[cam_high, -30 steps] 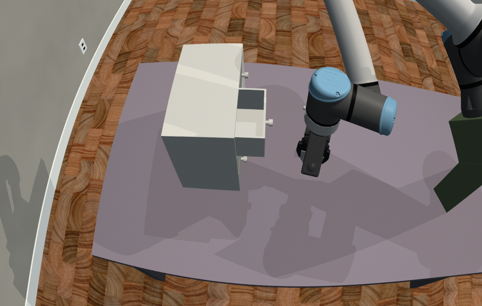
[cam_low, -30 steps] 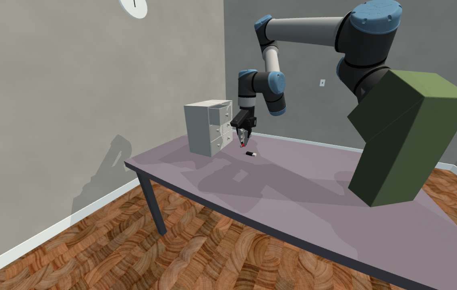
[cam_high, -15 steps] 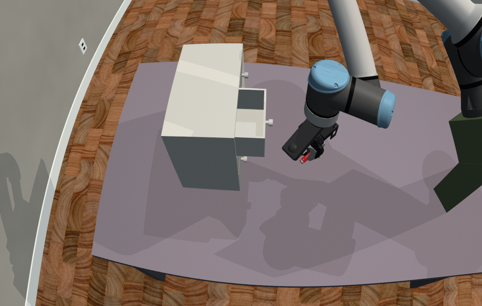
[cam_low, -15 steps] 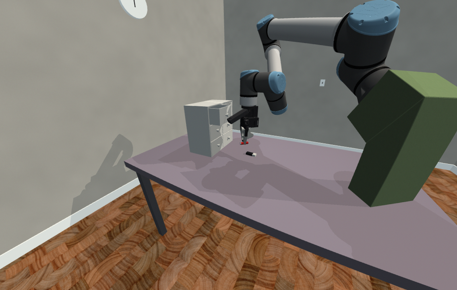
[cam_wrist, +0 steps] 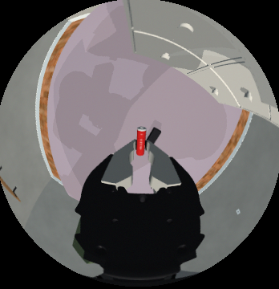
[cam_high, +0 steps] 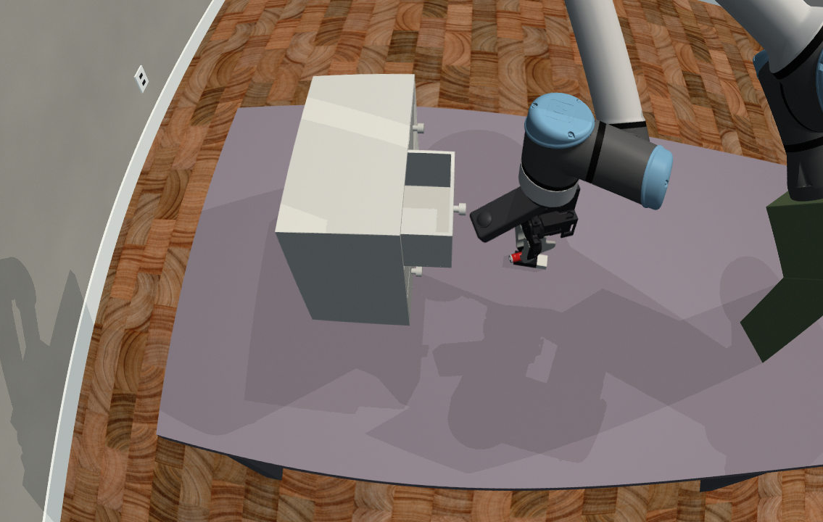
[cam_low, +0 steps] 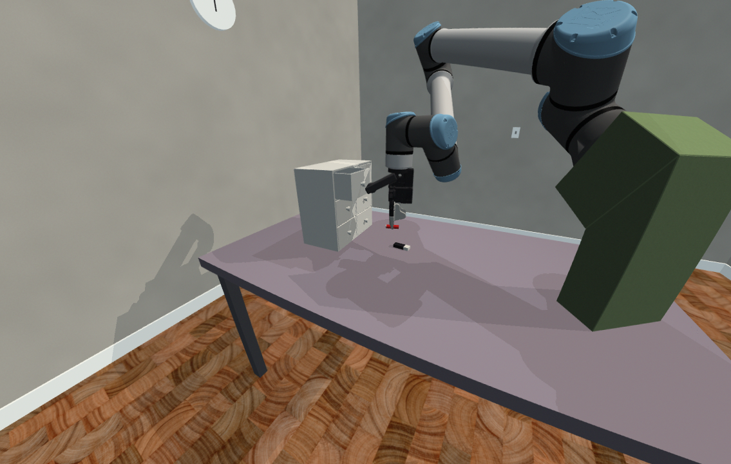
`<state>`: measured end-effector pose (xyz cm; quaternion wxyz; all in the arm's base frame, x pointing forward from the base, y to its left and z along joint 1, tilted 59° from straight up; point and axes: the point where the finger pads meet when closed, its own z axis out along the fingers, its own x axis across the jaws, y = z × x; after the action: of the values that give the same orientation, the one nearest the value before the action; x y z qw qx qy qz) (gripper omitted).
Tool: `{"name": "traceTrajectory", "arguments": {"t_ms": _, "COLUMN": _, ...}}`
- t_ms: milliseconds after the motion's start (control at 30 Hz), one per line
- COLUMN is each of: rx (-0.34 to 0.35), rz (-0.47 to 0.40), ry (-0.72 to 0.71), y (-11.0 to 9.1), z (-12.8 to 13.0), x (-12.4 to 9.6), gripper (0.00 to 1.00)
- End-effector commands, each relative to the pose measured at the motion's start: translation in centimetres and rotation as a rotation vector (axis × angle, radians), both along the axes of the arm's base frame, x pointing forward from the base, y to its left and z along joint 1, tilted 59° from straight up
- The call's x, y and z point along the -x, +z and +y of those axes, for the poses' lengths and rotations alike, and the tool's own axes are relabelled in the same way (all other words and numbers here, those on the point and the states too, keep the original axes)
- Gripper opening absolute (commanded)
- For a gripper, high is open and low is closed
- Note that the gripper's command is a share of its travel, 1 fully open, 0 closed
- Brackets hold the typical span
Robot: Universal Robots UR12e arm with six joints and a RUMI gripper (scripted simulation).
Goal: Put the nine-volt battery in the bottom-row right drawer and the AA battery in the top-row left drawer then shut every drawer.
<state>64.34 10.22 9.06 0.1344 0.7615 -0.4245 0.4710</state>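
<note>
My gripper point(cam_high: 528, 254) point(cam_low: 392, 223) point(cam_wrist: 140, 140) is shut on the red AA battery point(cam_high: 515, 257) point(cam_low: 396, 226) point(cam_wrist: 140, 137), held level above the table, in front of the chest and clear of it. The white chest point(cam_high: 349, 143) point(cam_low: 319, 207) point(cam_wrist: 155, 42) stands upright. Its top-row left drawer point(cam_high: 428, 251) point(cam_low: 343, 186) is pulled part way out; the visible part of its inside shows nothing. The middle and bottom drawers look shut in the exterior view. The top right drawer is mostly hidden behind the open one. The nine-volt battery is not seen in any view.
A small black stick with a white end point(cam_high: 542, 262) point(cam_low: 401, 246) point(cam_wrist: 155, 134) lies on the table point(cam_high: 596, 467) point(cam_low: 471, 346), close below the gripper. The open drawer's knob point(cam_high: 460, 208) sticks out towards the arm. A green angular block point(cam_high: 816, 240) point(cam_low: 645, 231) stands under the robot's base.
</note>
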Motion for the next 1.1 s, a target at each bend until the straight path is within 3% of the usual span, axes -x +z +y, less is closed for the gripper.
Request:
{"name": "traceTrajectory", "arguments": {"t_ms": 0, "rx": -0.067, "rz": -0.063, "ry": -0.061, "y": 0.47, "z": -0.34, "x": 0.04, "gripper": 0.05}}
{"name": "traceTrajectory", "arguments": {"t_ms": 233, "rx": -0.134, "rz": -0.132, "ry": -0.12, "y": 0.94, "z": -0.76, "x": 0.1, "gripper": 0.05}}
{"name": "traceTrajectory", "arguments": {"t_ms": 500, "rx": -0.167, "rz": -0.165, "ry": -0.148, "y": 1.16, "z": -0.97, "x": 0.13, "gripper": 0.05}}
{"name": "traceTrajectory", "arguments": {"t_ms": 1067, "rx": -0.182, "rz": -0.18, "ry": -0.161, "y": 1.27, "z": -1.06, "x": 0.15, "gripper": 0.05}}
